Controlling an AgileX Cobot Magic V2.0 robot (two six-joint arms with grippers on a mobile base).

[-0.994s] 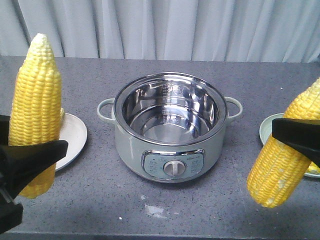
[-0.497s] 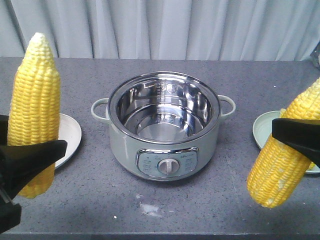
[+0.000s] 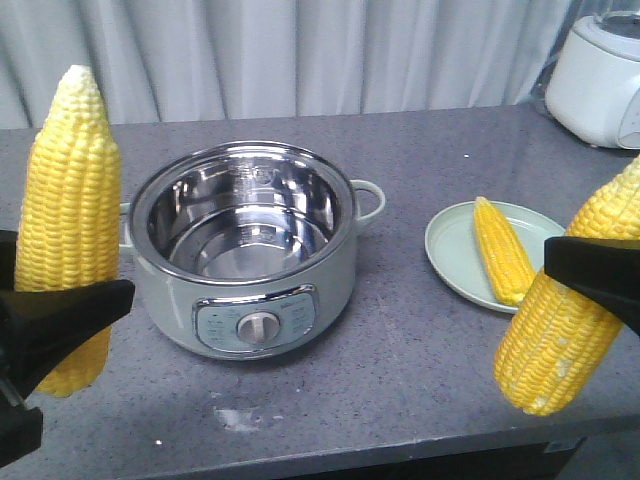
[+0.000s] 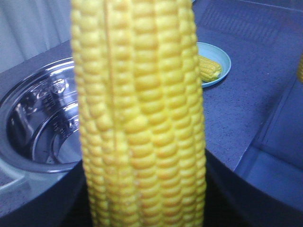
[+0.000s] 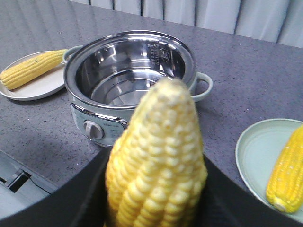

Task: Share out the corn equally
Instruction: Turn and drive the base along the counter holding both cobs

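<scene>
Two cobs are plated and two are aloft. The left end effector (image 3: 60,310) is clamped on an upright cob (image 3: 70,190) and the right end effector (image 3: 592,272) on a tilted cob (image 3: 560,340), both over the desk's (image 3: 400,350) front edge. A third cob (image 3: 500,250) lies on the green plate (image 3: 450,245) toward the right edge, and a fourth cob (image 5: 31,68) on the white plate (image 5: 35,90) toward the left, flanking an empty pot (image 3: 325,290). By this showing, the task looks half done, with each plate due one more cob.
</scene>
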